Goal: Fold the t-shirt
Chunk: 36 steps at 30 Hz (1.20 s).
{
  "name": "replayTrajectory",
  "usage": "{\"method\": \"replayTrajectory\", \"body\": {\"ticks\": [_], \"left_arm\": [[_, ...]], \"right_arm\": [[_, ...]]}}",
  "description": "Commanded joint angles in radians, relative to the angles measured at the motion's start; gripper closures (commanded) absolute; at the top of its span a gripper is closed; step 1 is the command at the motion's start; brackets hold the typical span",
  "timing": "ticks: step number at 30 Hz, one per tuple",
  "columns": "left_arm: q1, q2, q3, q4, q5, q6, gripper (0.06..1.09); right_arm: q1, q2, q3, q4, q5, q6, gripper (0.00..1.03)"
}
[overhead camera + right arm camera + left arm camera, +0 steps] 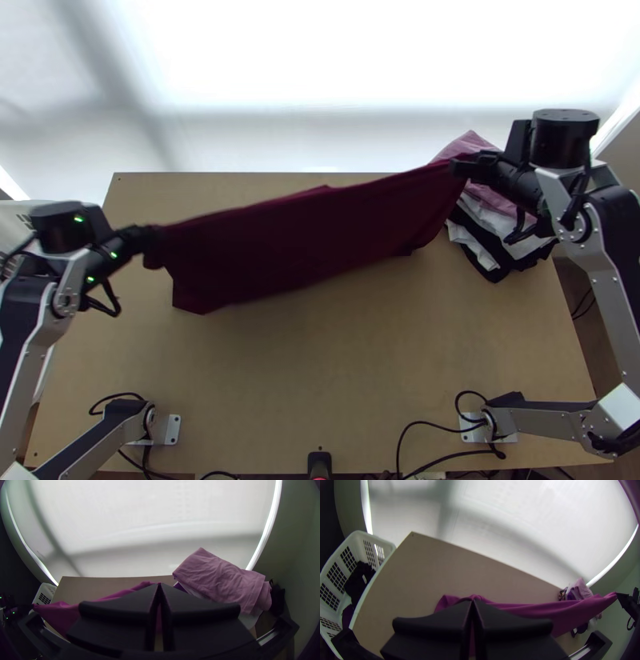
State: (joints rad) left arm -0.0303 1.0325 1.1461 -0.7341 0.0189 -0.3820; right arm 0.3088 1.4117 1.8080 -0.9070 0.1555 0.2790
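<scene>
While the maroon t-shirt [312, 240] hangs as a long, taut band over the table [360, 360], the left gripper [152, 235] has its fingers closed on one end and the right gripper [460, 167] has its own closed on the other, farther up. Table's bare light wood. Clothes pile [220, 580] at its far right, folded pink cloth on top. White plastic basket [388, 543] beside the left edge, dark clothes inside. Bright white backdrop [320, 64] beyond.
</scene>
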Motion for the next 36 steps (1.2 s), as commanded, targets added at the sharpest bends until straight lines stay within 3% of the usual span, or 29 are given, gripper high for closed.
{"method": "replayTrajectory", "body": {"ticks": [1,13,18,21,27,28,30,31,35,36], "left_arm": [[-0.023,-0.025,-0.126,0.015,-0.008,0.022,1.05],[-0.269,-0.003,-0.401,0.159,-0.007,-0.089,1.05],[-0.375,-0.02,-0.439,0.139,0.0,-0.08,1.05],[-0.419,-0.048,-0.444,0.09,0.065,-0.061,1.05],[-0.51,-0.072,-0.488,0.056,0.115,-0.066,1.04],[-0.517,-0.074,-0.497,0.045,0.122,-0.063,1.0],[-0.537,-0.071,-0.514,0.015,0.131,-0.041,0.8],[-0.542,-0.071,-0.52,0.006,0.133,-0.029,0.77],[-0.553,-0.06,-0.545,0.025,0.136,0.005,0.76],[-0.548,-0.058,-0.548,0.039,0.136,0.005,0.71]], "right_arm": [[-0.027,-0.01,-0.067,0.008,0.013,-0.011,1.0],[-0.025,-0.008,-0.446,0.149,0.012,-0.018,1.0],[-0.017,-0.019,-0.48,0.154,0.013,-0.017,1.0],[-0.017,-0.042,-0.493,0.152,0.015,-0.018,1.0],[-0.017,-0.062,-0.51,0.152,0.021,-0.018,1.0],[-0.017,-0.063,-0.51,0.152,0.021,-0.02,1.0],[-0.017,-0.063,-0.51,0.152,0.021,-0.02,1.0],[-0.017,-0.063,-0.51,0.152,0.022,-0.02,1.0],[-0.017,-0.063,-0.512,0.152,0.022,-0.017,1.0],[-0.016,-0.065,-0.512,0.152,0.022,-0.017,1.0]]}}
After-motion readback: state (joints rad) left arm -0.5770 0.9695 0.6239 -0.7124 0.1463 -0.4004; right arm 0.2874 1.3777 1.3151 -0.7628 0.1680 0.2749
